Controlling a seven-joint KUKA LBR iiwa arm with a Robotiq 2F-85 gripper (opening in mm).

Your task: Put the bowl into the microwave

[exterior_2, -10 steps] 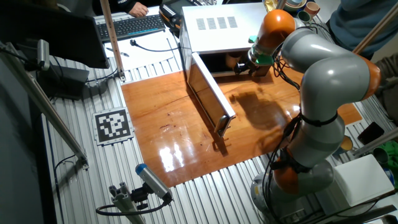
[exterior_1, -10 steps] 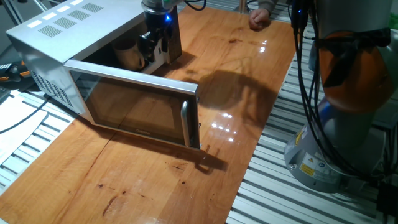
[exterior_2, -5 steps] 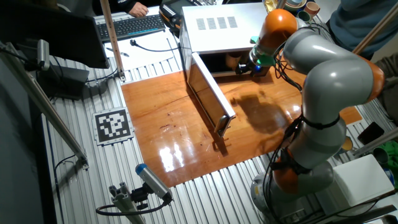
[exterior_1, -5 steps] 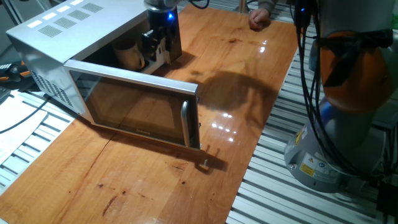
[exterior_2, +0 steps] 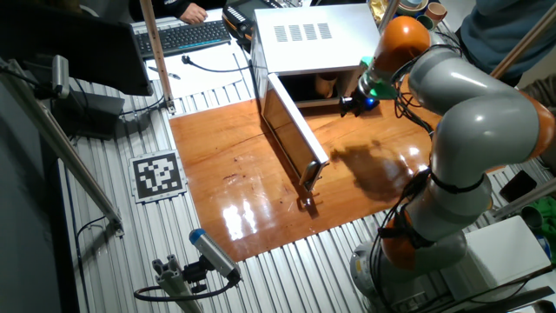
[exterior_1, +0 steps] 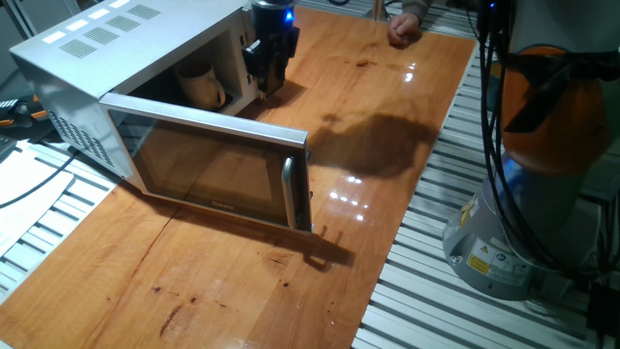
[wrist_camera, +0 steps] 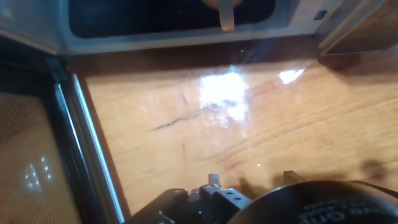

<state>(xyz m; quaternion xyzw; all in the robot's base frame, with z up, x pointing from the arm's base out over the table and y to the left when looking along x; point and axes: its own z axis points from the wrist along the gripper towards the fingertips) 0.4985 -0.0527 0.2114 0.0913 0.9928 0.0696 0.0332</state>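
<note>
The microwave (exterior_1: 87, 58) stands at the table's far left corner with its dark glass door (exterior_1: 208, 165) swung wide open. The cream-white bowl (exterior_1: 199, 85) sits upright inside the cavity, its handle toward the opening. My gripper (exterior_1: 268, 82) hangs outside the cavity, just right of the opening and above the wood, open and holding nothing. In the other fixed view the gripper (exterior_2: 350, 104) is in front of the microwave (exterior_2: 308, 39), apart from the bowl (exterior_2: 327, 84). The hand view shows the bowl (wrist_camera: 224, 9) at the top edge and the door (wrist_camera: 31, 155) at left.
A person's hand (exterior_1: 405, 29) rests at the far table edge. My arm's base (exterior_1: 523, 223) stands off the table's right side. A keyboard (exterior_2: 182, 36) and cables lie left of the microwave. A printed marker (exterior_2: 158, 174) lies on the metal floor.
My gripper has backed out of the microwave opening and moved right, away from the bowl. The bowl has stayed in place inside.
</note>
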